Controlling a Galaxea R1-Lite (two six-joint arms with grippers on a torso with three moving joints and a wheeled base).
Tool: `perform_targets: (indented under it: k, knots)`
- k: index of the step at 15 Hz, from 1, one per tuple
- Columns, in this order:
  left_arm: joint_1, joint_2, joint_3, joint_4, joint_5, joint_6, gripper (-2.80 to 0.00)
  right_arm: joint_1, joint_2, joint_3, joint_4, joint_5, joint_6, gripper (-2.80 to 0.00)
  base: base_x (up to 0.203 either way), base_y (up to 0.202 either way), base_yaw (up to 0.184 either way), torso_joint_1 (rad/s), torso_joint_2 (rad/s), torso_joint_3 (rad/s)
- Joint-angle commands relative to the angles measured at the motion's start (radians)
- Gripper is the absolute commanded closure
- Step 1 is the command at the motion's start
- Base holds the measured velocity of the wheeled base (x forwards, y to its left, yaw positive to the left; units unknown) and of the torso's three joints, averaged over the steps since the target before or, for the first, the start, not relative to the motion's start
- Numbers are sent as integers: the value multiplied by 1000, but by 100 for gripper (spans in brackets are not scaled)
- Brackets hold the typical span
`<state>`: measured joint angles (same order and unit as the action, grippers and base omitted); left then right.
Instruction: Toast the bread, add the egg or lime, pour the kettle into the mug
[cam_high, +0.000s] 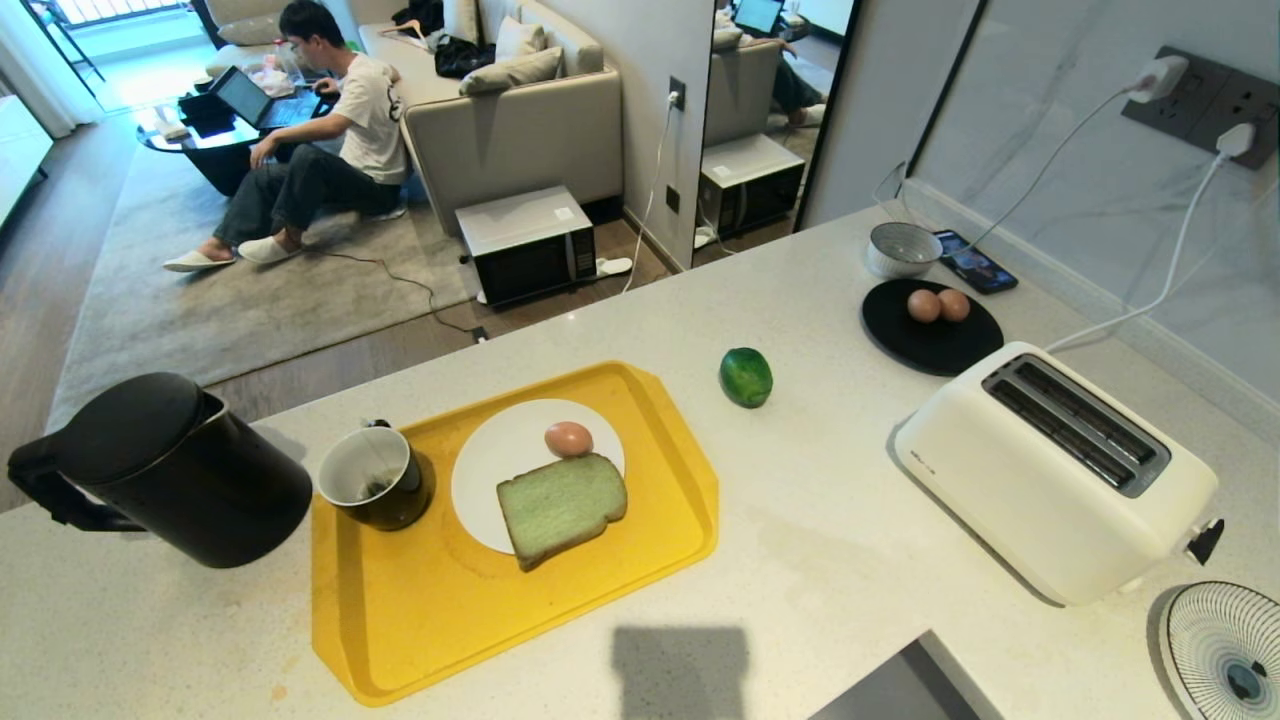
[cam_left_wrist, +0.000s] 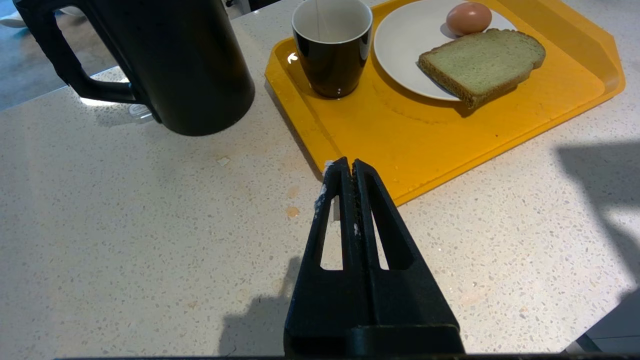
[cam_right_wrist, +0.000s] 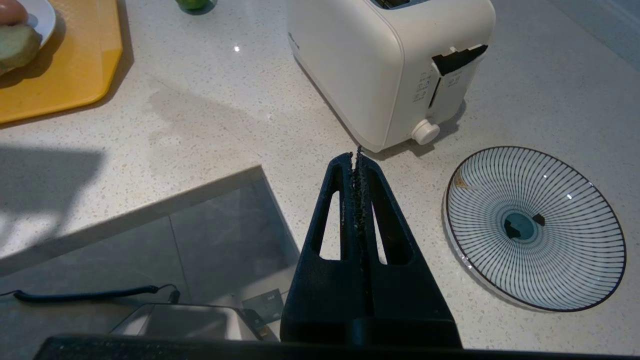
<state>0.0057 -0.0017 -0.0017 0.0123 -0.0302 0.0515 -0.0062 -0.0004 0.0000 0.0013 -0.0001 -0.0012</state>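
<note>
Kettle (cam_high: 165, 468) far left on counter; mug (cam_high: 375, 489), then bread (cam_high: 561, 506) and egg (cam_high: 568, 438) on white plate (cam_high: 485, 490) in yellow tray (cam_high: 420, 610). Lime (cam_high: 746, 377) mid-counter. Toaster (cam_high: 1055, 470) right. Left gripper (cam_left_wrist: 348, 165), right gripper (cam_right_wrist: 356, 159): fingers pressed together, empty.

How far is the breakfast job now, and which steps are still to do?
It looks nearly done: the bread and an egg lie on the white plate, and the toaster slots are empty. Nothing is in hand: the left hand and right hand are shut and empty. Pouring the kettle into the mug seems left.
</note>
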Motion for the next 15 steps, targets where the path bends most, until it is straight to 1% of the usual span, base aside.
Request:
perform_targets:
  k: [1,11,13,15]
  knots:
    - [2,2,0,0,0,1,0,0,-1,2,0,0,0,0,0,0,0,0,0,0]
    - [0,2,0,0,0,1,0,0,0,0,0,0,-2,0,0,0,0,0,0,0]
    - [2,1,0,0,0,1,0,-1,-1,0,0,0,-2,0,0,-16,74,4,4,-2]
    - [2,0,0,0,0,1,0,0,-1,1,0,0,-2,0,3,-11,165,6,1,4]
